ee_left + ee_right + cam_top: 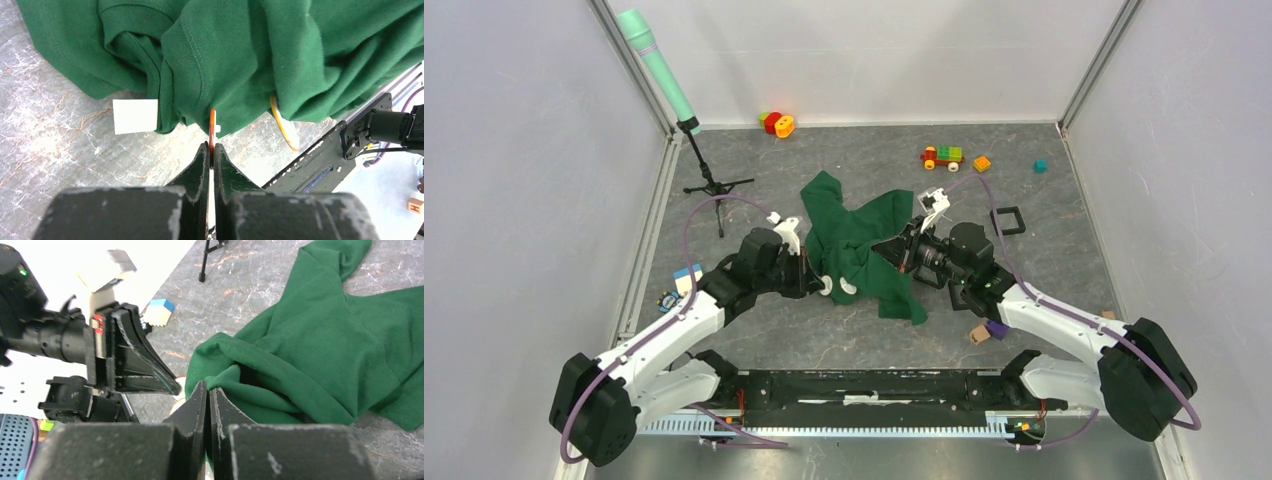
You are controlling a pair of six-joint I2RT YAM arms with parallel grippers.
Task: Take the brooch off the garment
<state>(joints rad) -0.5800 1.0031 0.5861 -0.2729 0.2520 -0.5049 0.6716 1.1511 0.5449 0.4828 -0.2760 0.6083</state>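
1. Pinching the brooch (212, 129) edge-on, the left gripper (210, 149) has its fingers closed on this thin, orange-rimmed white piece.
2. The brooch sits at the hem of the garment (854, 235), touching the green cloth.
3. A second disc (285, 127), white with a yellow rim, sticks out from under the same hem, near the brooch.
4. A white square tag (135, 116) lies at the hem on the brooch's other side.
5. The right gripper (207, 388) has its fingers closed. Its tips touch a fold at the garment's edge, but it is not possible to tell whether cloth is pinched.
6. The garment lies crumpled on the table (824, 340).
7. A toy train (942, 157) and a black frame (1007, 220) lie apart from the garment.
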